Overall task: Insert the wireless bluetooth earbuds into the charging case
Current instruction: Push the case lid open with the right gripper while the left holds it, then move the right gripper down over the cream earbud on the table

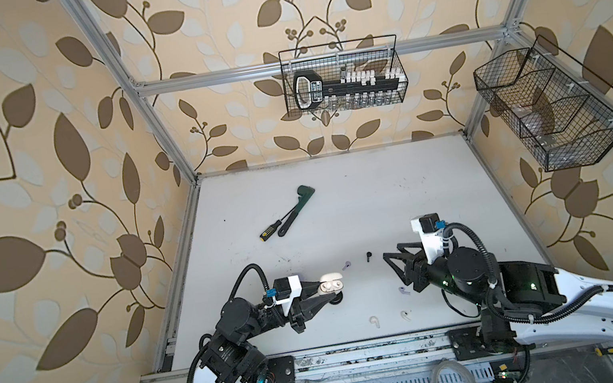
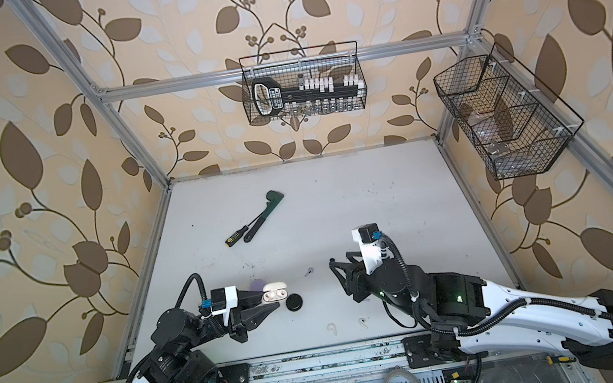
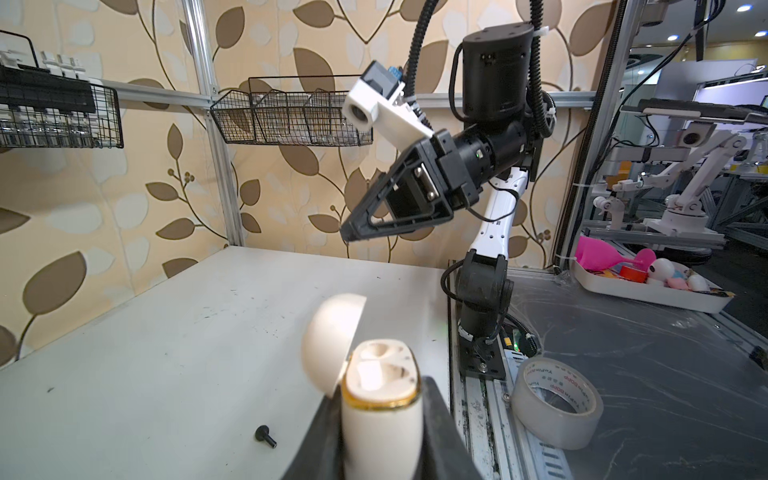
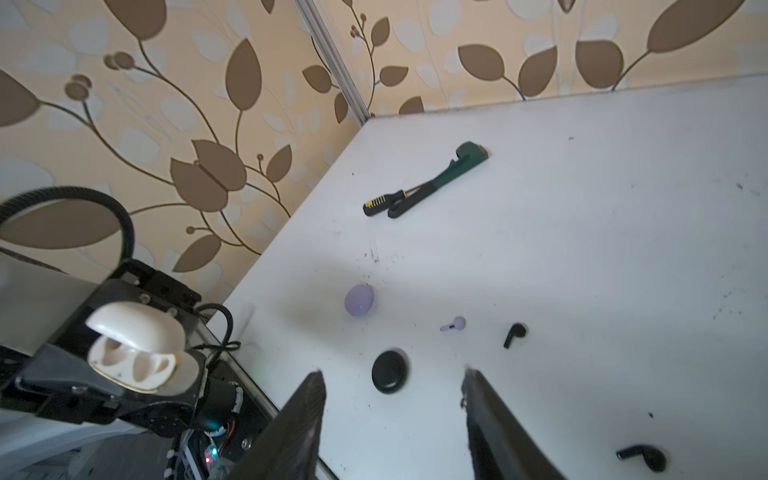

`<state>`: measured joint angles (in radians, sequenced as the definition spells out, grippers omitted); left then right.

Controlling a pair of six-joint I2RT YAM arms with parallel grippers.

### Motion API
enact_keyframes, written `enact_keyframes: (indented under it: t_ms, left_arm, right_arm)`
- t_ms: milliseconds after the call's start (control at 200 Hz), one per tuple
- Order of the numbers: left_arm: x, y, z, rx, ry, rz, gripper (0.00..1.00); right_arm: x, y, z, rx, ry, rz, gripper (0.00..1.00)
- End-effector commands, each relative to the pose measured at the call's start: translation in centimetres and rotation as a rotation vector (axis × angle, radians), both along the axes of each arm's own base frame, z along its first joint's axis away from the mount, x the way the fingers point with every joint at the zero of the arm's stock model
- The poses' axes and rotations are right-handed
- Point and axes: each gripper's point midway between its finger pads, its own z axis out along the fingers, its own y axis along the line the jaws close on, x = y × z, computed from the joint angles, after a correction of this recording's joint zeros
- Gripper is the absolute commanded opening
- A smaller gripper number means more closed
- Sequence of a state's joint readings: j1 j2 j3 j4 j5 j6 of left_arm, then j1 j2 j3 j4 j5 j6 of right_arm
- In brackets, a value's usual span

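My left gripper [image 1: 328, 291] is shut on a cream-white charging case [image 1: 330, 282], held above the table with its lid open and both sockets empty [image 3: 380, 365]. My right gripper [image 1: 394, 270] hangs open and empty over the table, to the right of the case. Loose earbuds lie on the white table: two cream ones [image 1: 374, 321] [image 1: 404, 315] near the front edge, a lavender one [image 1: 402, 290] by my right gripper, another lavender one [image 4: 454, 324], and two black ones [image 4: 514, 333] [image 4: 643, 455].
A shut black case [image 4: 390, 371] lies under the held case and a shut lavender case [image 4: 359, 300] just beyond it. A screwdriver and green wrench [image 1: 287, 214] lie further back. Wire baskets [image 1: 342, 77] [image 1: 552, 109] hang on the walls. A tape roll [image 3: 557, 407] sits off the table.
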<state>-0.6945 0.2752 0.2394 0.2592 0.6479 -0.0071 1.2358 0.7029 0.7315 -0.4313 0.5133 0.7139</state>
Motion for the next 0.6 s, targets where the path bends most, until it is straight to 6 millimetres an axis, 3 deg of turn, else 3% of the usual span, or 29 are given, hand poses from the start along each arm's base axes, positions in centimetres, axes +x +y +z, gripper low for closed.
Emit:
enact_keyframes:
  t_ms: [0,155,595]
  left_arm:
    - [-0.1,0.0,0.3,-0.023,-0.02,-0.002,0.0]
    - [0.1,-0.1,-1.0,-0.017,0.001,-0.001,0.0]
    - [0.8,-0.7,-2.0,0.004,0.023,-0.002,0.0]
  right_arm:
    - [-1.7,-1.1,-6.7,-0.134,0.17,-0.031,0.55]
    - [-3.6,0.4,-10.6,-0.191,0.249,0.003,0.55]
    - [-5.1,4.7,-16.5,-0.356,0.369,0.051,0.51]
